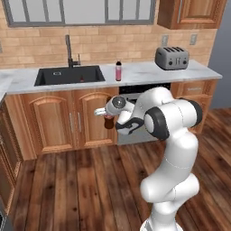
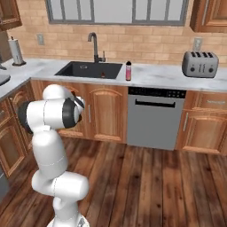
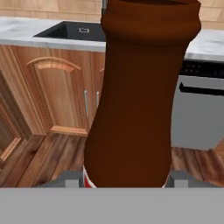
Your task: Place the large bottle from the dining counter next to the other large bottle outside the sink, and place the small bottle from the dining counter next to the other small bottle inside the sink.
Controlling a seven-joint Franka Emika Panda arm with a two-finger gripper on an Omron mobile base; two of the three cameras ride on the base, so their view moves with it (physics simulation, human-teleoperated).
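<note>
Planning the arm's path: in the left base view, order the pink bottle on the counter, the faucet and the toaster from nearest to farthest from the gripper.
1. Pink bottle, on the counter right of the sink, above the gripper.
2. Faucet, behind the sink, up left.
3. Toaster, far right on the counter.

brown bottle [image 3: 140,96], pink bottle [image 1: 118,71], black sink [image 1: 70,75], grey toaster [image 1: 172,57]

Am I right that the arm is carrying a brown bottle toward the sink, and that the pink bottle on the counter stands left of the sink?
Not quite. The pink bottle stands right of the sink, between it and the toaster, as the left base view shows. The rest holds: the gripper holds a brown bottle, seen close in the hand view.
</note>
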